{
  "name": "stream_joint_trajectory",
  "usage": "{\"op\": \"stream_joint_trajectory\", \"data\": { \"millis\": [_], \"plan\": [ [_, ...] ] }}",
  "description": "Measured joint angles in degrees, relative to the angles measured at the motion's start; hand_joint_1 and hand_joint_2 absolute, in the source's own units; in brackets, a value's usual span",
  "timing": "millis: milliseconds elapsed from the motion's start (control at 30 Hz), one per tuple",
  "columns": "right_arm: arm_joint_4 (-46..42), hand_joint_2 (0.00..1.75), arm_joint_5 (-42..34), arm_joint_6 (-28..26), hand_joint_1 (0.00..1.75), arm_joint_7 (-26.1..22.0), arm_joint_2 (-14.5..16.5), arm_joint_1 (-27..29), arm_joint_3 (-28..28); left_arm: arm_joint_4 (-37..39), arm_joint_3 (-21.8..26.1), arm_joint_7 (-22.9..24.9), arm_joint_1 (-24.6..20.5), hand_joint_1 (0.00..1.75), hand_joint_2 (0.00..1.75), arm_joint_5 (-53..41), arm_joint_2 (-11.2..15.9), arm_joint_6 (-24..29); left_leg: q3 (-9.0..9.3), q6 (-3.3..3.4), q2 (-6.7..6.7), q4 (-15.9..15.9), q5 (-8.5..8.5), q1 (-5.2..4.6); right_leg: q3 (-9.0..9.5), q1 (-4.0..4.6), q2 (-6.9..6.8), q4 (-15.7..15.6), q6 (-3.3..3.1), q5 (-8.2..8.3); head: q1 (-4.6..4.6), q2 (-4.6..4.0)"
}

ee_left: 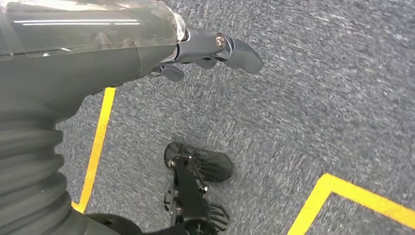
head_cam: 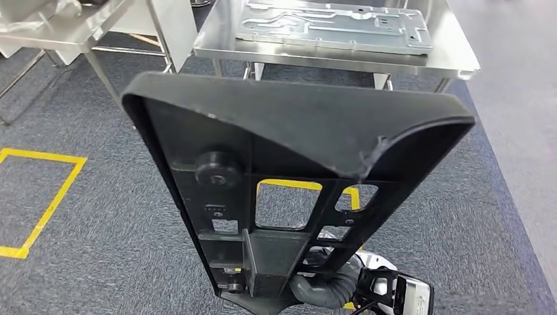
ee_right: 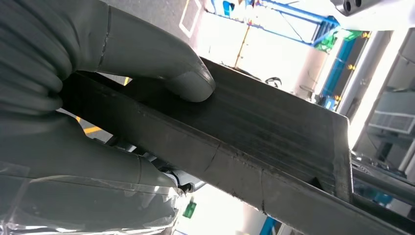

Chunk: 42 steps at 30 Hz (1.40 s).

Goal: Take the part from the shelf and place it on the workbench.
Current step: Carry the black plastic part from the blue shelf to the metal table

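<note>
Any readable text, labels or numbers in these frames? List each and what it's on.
No text here can be read.
Small pale markings on the black plastic part, at its lower end near the right robot hand: too small and blurred to read.
Green sign in the right wrist view's background: blurred, unreadable.
Metal plate on the workbench: no lettering visible.

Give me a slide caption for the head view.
Right hand carries a black plastic part toward the steel workbench holding a metal plate.
</note>
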Motion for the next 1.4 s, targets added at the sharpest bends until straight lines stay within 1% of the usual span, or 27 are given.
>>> {"op": "stream_joint_trajectory", "data": {
  "millis": [67,133,167,200,267,333,400,433,467,533,600,633,700,733,767,833,867,933,1000,1067,1133,1167,1200,1233,1300,1333,1400],
  "plan": [
    [-0.1,1.75,0.0,0.0,1.75,0.0,-0.1,0.1,0.0,0.0,0.1,0.0,0.0,0.0,1.75,0.0,0.0,-0.3,-2.2,-0.29,-2.65,4.9,-2.77,0.14,0.52,-0.36,0.92,-0.6,-0.55,0.27,-0.13,0.0],
    [-0.1,1.75,0.1,0.0,1.75,0.0,-0.2,0.2,0.0,0.0,0.1,0.0,0.3,0.0,1.75,0.0,-0.1,-0.5,-6.2,-0.53,-3.91,12.5,-5.91,0.18,0.56,-0.33,2.07,-0.6,-0.86,0.2,-0.2,0.0],
    [0.0,1.75,0.1,0.0,1.75,0.0,-0.2,0.3,0.0,0.0,0.1,0.0,0.4,0.0,1.75,0.0,-0.1,-0.5,-7.64,-0.68,-4.03,14.8,-6.26,0.22,0.58,-0.31,2.77,-0.5,-0.89,0.14,-0.2,0.0],
    [0.0,1.75,0.1,0.0,1.75,0.0,-0.3,0.4,0.0,0.0,0.1,0.0,0.5,0.0,1.75,0.0,-0.1,-0.5,-8.11,-0.8,-4.07,15.0,-5.39,0.28,0.63,-0.33,3.54,-0.4,-0.85,0.07,-0.2,0.0],
    [0.0,1.75,0.1,-0.1,1.75,0.0,-0.4,0.5,0.0,0.0,0.1,0.0,0.5,0.0,1.75,-0.1,-0.1,-0.6,-6.09,-0.96,-4.71,9.3,-1.02,0.56,0.77,-0.44,4.99,0.0,-0.51,-0.22,-0.2,0.0],
    [0.0,1.75,0.1,-0.3,1.75,-0.1,-0.6,0.6,0.0,0.0,0.1,0.1,0.5,0.0,1.75,-0.1,-0.1,-0.7,-3.38,-0.79,-6.75,2.6,1.85,0.87,0.44,-0.38,6.24,0.8,0.1,-0.73,-0.2,0.0],
    [-0.1,1.75,0.1,-0.5,1.75,-0.1,-0.8,0.8,0.0,0.0,0.1,0.1,0.4,0.0,1.75,-0.1,-0.1,-0.8,-2.54,-0.18,-7.72,0.6,1.98,0.83,-0.11,-0.41,7.27,1.4,0.76,-0.94,-0.19,0.0],
    [-0.1,1.75,0.1,-0.7,1.75,-0.1,-0.9,0.9,0.0,0.0,0.1,0.2,0.4,0.0,1.75,-0.2,-0.1,-0.8,-2.5,0.24,-7.27,0.5,2.02,0.78,-0.26,-0.54,7.74,1.3,1.1,-0.88,-0.18,0.0],
    [-0.1,1.75,0.2,-0.9,1.75,-0.1,-1.1,1.0,0.0,0.0,0.1,0.2,0.3,0.0,1.75,-0.2,-0.1,-1.0,-2.37,0.66,-6.77,0.3,2.12,0.77,-0.32,-0.65,7.64,1.4,1.4,-0.94,-0.19,0.0],
    [-0.2,1.75,0.6,-1.5,1.75,-0.3,-1.4,1.1,0.0,0.0,0.1,0.2,0.2,0.0,1.75,-0.4,-0.2,-1.3,-2.03,1.43,-5.83,-0.2,2.32,0.88,-1.39,-0.63,5.39,3.7,2.0,-2.35,0.0,0.0],
    [-0.3,1.75,1.3,-2.4,1.75,-0.6,-1.6,1.2,0.0,0.0,0.1,0.2,0.4,0.0,1.75,-0.5,-0.3,-1.6,-1.85,1.87,-4.94,-0.4,2.25,0.8,-4.59,-0.69,2.5,10.1,2.47,-5.51,0.19,0.0],
    [-0.3,1.75,1.7,-2.8,1.75,-0.7,-1.6,1.3,0.0,0.0,0.1,0.2,0.4,0.0,1.75,-0.6,-0.3,-1.6,-1.83,1.94,-4.51,-0.4,2.17,0.73,-6.51,-0.83,1.9,13.6,2.66,-6.89,0.18,0.0],
    [-0.3,1.75,2.2,-3.1,1.75,-0.7,-1.8,1.5,0.0,0.0,0.1,0.2,0.5,0.0,1.75,-0.6,-0.3,-1.7,-1.71,1.9,-3.86,-0.4,1.98,0.68,-8.18,-1.1,1.49,16.4,2.86,-6.85,0.18,0.0],
    [-0.3,1.75,2.3,-3.1,1.75,-0.8,-1.9,1.6,0.0,0.0,0.1,0.2,0.5,0.0,1.75,-0.6,-0.3,-1.7,-1.55,1.79,-3.66,-0.4,1.87,0.69,-7.3,-1.18,1.4,14.6,2.85,-5.32,0.19,0.0],
    [-0.3,1.75,2.4,-3.2,1.75,-0.8,-2.0,1.7,0.0,0.0,0.1,0.2,0.5,0.0,1.75,-0.6,-0.3,-1.9,-1.33,1.63,-3.53,-0.4,1.73,0.71,-5.43,-1.24,1.26,11.0,2.76,-3.24,0.19,0.0],
    [-0.4,1.75,2.6,-3.6,1.75,-1.0,-2.2,1.7,0.0,0.0,0.1,0.3,0.4,0.0,1.75,-0.7,-0.3,-2.2,-0.94,1.18,-3.38,-0.4,1.39,0.62,-1.69,-1.05,0.79,3.7,2.32,-0.77,0.19,-0.01],
    [-0.5,1.75,2.7,-3.9,1.75,-1.1,-2.3,1.8,0.0,0.0,0.1,0.4,0.4,0.0,1.75,-0.8,-0.3,-2.4,-0.82,0.86,-3.34,-0.4,1.26,0.55,-0.75,-0.84,0.65,1.9,2.03,-0.48,0.17,-0.01],
    [-0.5,1.75,3.2,-4.6,1.75,-1.1,-2.4,2.2,0.0,0.0,0.1,0.6,0.3,0.0,1.75,-0.9,-0.3,-2.6,-0.56,0.11,-3.23,-0.8,1.11,0.45,-0.47,-0.42,0.85,1.1,1.37,-0.71,0.16,0.0],
    [-0.6,1.75,3.6,-5.0,1.75,-1.1,-2.5,2.5,0.0,0.0,0.1,0.7,0.3,0.0,1.75,-0.9,-0.3,-2.6,-0.51,-0.61,-3.18,0.0,0.63,0.52,0.03,-0.63,1.14,0.6,0.62,-0.66,0.11,0.0],
    [-0.8,1.75,3.7,-5.2,1.75,-1.2,-2.5,2.6,0.0,0.0,0.1,0.8,0.3,0.0,1.75,-1.0,-0.3,-2.8,-2.2,-0.89,-3.53,4.4,-1.51,0.55,0.75,-0.79,1.25,0.1,-0.21,-0.74,-0.02,0.0],
    [-0.8,1.75,3.8,-5.3,1.75,-1.2,-2.6,2.8,0.0,0.0,0.1,0.8,0.4,0.0,1.75,-1.0,-0.3,-2.9,-6.04,-0.85,-3.93,11.8,-4.71,0.51,1.2,-0.41,1.36,0.1,-0.83,-1.12,-0.1,0.0],
    [-0.8,1.75,3.8,-5.4,1.75,-1.2,-2.6,3.0,0.0,0.0,0.1,0.9,0.5,0.0,1.75,-1.0,-0.3,-3.0,-7.92,-0.81,-4.0,14.7,-5.46,0.48,1.43,-0.22,1.49,0.2,-0.99,-1.33,-0.1,0.0],
    [-0.8,1.75,4.0,-5.5,1.75,-1.2,-2.6,3.2,0.0,0.0,0.1,0.9,0.6,0.0,1.75,-1.0,-0.2,-3.2,-9.01,-0.74,-4.01,15.9,-5.05,0.45,1.7,-0.04,1.66,0.2,-1.08,-1.56,-0.09,-0.01],
    [-0.8,1.75,4.1,-5.6,1.75,-1.2,-2.6,3.3,0.0,0.0,0.1,0.9,0.7,0.0,1.75,-1.0,-0.2,-3.3,-9.09,-0.6,-4.02,14.9,-3.45,0.42,2.04,0.1,1.83,0.3,-1.1,-1.84,-0.09,-0.01],
    [-0.8,1.75,4.2,-5.9,1.75,-1.2,-2.6,3.5,0.0,0.0,0.1,1.0,0.8,0.0,1.75,-1.0,-0.2,-3.5,-6.69,-0.05,-4.12,7.8,1.33,0.31,2.79,0.24,2.11,0.4,-1.0,-2.53,-0.08,0.0],
    [-0.8,1.75,4.3,-6.0,1.75,-1.2,-2.6,3.5,0.0,0.0,0.1,1.0,0.8,0.0,1.75,-1.0,-0.2,-3.5,-5.24,0.26,-4.22,4.2,2.83,0.18,3.01,0.36,2.21,0.6,-0.83,-2.9,-0.07,0.0],
    [-0.9,1.75,4.3,-6.1,1.75,-1.2,-2.6,3.5,0.0,0.0,0.1,1.0,0.7,0.0,1.75,-1.0,-0.2,-3.5,-3.8,0.87,-4.39,0.7,3.51,-0.15,3.06,0.39,2.37,0.8,-0.31,-3.33,-0.06,0.0]
  ]
}}
